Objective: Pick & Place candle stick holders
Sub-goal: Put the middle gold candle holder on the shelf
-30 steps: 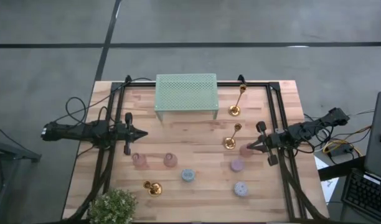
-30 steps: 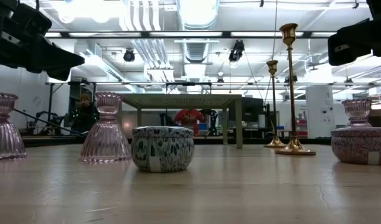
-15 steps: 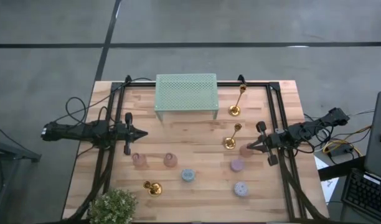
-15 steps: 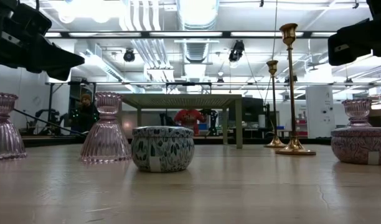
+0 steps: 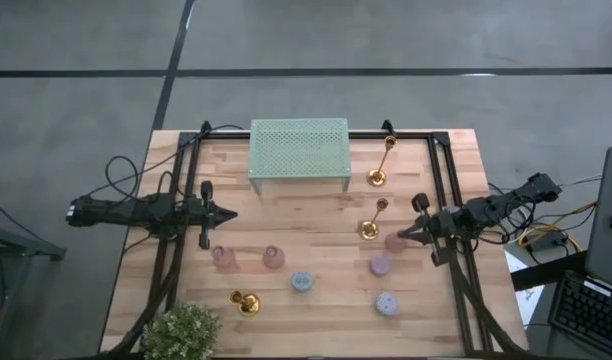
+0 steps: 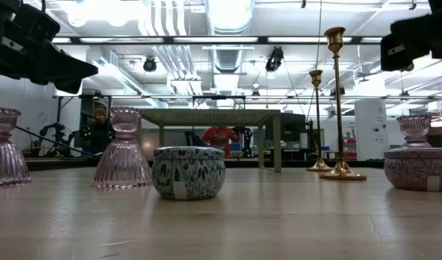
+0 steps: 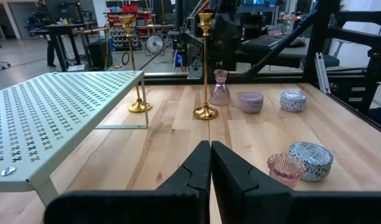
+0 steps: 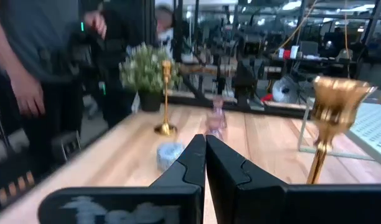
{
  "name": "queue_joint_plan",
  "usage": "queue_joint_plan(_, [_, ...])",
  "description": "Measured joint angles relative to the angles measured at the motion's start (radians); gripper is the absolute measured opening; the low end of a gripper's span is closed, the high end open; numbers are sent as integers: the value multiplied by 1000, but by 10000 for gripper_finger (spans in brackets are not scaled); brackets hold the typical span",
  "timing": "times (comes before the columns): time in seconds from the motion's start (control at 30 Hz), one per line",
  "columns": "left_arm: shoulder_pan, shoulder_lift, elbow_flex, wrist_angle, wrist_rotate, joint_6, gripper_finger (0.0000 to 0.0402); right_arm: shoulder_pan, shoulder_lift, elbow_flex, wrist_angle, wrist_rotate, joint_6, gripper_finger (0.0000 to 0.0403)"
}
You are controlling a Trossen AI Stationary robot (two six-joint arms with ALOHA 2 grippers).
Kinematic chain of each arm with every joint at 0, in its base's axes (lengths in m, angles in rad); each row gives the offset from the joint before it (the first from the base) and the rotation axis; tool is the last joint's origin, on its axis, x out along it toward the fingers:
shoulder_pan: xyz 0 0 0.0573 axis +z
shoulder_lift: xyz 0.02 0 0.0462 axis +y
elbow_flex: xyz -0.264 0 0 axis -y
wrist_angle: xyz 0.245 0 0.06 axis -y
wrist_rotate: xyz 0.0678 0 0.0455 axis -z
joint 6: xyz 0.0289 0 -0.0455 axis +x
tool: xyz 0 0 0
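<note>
Nothing lifted yet, by the look of it: all three candle stick holders standing free on the butcher-block table [image 5: 316,215].

Pale green perforated metal shelf [image 5: 299,153] at the far edge. Tallest candle stick holder [image 5: 379,164] just right of it; middle candle stick holder [image 5: 372,220] nearer centre; shortest candle stick holder [image 5: 245,301] near the potted plant [image 5: 183,334]. Slim, shiny gold metal, domed bases, small cups.

Left gripper [image 5: 229,213] pressed together, empty, well apart from them. Right gripper [image 5: 403,235] likewise shut, empty, near the middle holder.

Ribbed pink glass holders [image 6: 123,149], round patterned tins [image 6: 188,172].
</note>
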Motion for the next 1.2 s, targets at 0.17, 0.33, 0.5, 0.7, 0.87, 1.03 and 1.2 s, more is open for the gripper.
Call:
queue_joint_plan(0.17, [0, 0, 0, 0, 0, 0, 16, 0, 1, 0, 141, 0, 117, 9])
queue_joint_plan(0.33, [0, 0, 0, 0, 0, 0, 16, 0, 4, 0, 216, 0, 220, 9])
queue_joint_plan(0.5, [0, 0, 0, 0, 0, 0, 16, -1, 79, 0, 307, 42, 218, 9])
queue_joint_plan(0.7, [0, 0, 0, 0, 0, 0, 16, 0, 262, 37, 294, 61, 298, 44])
queue_joint_plan(0.87, [0, 0, 0, 0, 0, 0, 16, 0, 392, 185, 27, 66, 315, 105])
queue_joint_plan(1.03, [0, 0, 0, 0, 0, 0, 16, 0, 492, 361, -308, 209, 394, 168])
queue_joint_plan(1.2, [0, 0, 0, 0, 0, 0, 16, -1, 583, 402, -330, 312, 370, 213])
